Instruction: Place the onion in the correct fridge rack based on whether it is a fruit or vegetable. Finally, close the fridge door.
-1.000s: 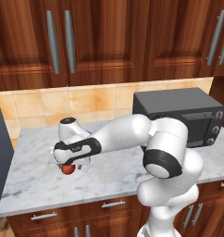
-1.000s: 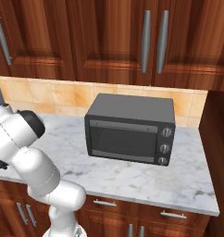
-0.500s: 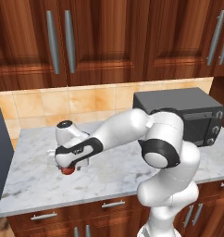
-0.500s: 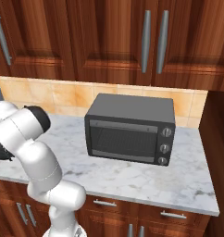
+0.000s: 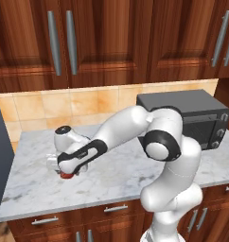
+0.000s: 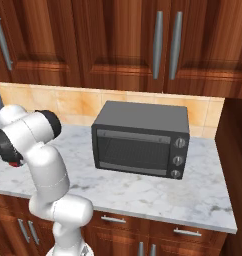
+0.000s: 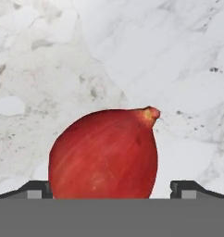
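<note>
The onion [image 7: 104,155], a red-maroon ball with a small pointed tip, rests on the white marble counter [image 7: 146,51]. My gripper [image 7: 111,190] is straight over it, open, with one fingertip on each side; the left tip is at the skin and the right tip stands a little off. From the left base camera the onion [image 5: 66,175] peeks out as a red spot under the gripper [image 5: 64,171] at the counter's left part. A sliver of red, the onion [image 6: 13,163], also shows behind the arm in the right base view. The fridge rack is out of view.
A dark grey microwave [image 5: 201,118] [image 6: 138,140] stands on the right of the counter [image 5: 36,189]. Wooden wall cabinets [image 5: 111,38] hang above the tiled backsplash. A dark grey slab, the fridge's side [image 5: 0,160], borders the counter on the left.
The arm's elbow has lifted and folded closer to the base, while the hand has stayed over the onion at the same spot on the counter.
</note>
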Controlling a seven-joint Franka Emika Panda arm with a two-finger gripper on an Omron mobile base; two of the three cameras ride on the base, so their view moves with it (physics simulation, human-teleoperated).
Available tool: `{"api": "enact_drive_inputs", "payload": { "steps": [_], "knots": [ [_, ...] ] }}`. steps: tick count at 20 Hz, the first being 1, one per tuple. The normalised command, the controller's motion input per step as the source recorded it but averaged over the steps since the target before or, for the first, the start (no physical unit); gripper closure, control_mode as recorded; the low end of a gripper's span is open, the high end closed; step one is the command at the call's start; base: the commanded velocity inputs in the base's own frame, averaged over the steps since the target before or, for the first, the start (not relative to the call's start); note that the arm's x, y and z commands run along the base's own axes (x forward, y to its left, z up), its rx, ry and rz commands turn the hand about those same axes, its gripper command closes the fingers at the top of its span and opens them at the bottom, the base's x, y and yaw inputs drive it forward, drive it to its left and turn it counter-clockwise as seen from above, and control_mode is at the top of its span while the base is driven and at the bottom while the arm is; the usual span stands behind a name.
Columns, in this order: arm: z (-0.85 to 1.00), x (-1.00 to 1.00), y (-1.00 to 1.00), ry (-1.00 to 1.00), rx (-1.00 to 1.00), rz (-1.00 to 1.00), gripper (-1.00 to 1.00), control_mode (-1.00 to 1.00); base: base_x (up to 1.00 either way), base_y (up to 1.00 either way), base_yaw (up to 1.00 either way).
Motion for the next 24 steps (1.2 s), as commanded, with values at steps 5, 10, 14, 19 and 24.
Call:
{"api": "enact_drive_inputs", "payload": {
  "steps": [5, 10, 14, 19, 24],
  "knots": [
    [-0.31, 0.03, 0.00, -0.07, -0.05, -0.02, -1.00, -1.00, 0.00, 0.00, 0.00],
    [-0.19, 0.01, 0.00, -0.03, -0.04, -0.01, 1.00, -1.00, 0.00, 0.00, 0.00],
    [0.00, -0.02, -0.02, 0.00, 0.00, 0.00, 1.00, -1.00, 0.00, 0.00, 0.00],
    [0.20, -0.56, -0.35, -0.07, 0.00, -0.01, 1.00, -1.00, 0.00, 0.00, 0.00],
    [0.52, -1.00, -0.66, -0.20, 0.00, 0.00, 1.00, -1.00, 0.00, 0.00, 0.00]
  ]
}}
